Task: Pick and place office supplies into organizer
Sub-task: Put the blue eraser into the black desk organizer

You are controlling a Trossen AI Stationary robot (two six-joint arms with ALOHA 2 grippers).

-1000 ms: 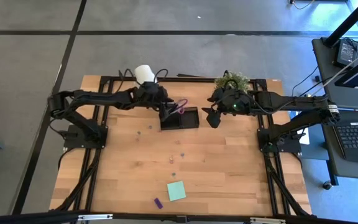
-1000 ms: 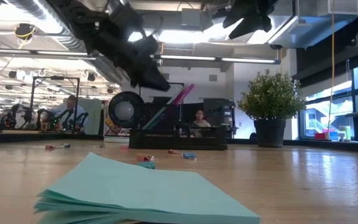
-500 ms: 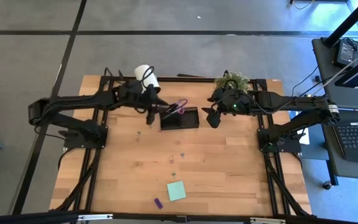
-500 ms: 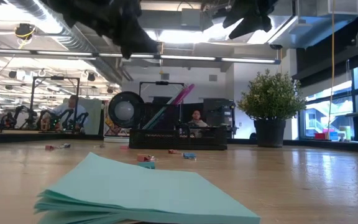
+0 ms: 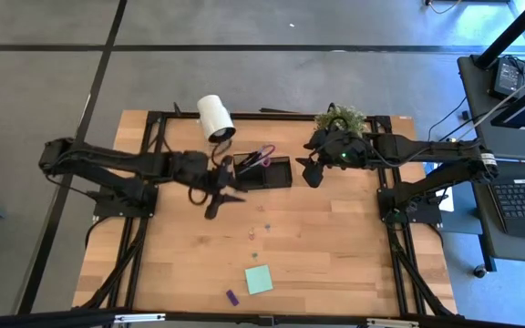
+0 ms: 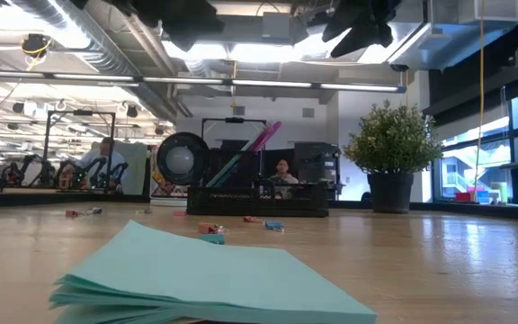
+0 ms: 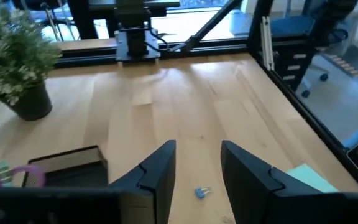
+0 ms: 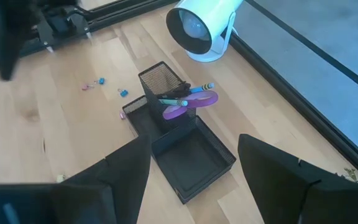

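The wooden table (image 5: 335,246) is seen from above. The black tray (image 5: 264,174) sits near the back of the table. The purple scissors (image 5: 261,157) stick out of its left part, with pens beside them. The left gripper (image 5: 217,202) hangs over the wood just left of the tray, fingers apart. The right gripper (image 5: 310,173) hangs just right of the tray, beside the plant (image 5: 343,119). A white lamp stands behind the tray. A green sticky pad (image 5: 259,280) and a small purple piece (image 5: 231,297) lie near the front edge.
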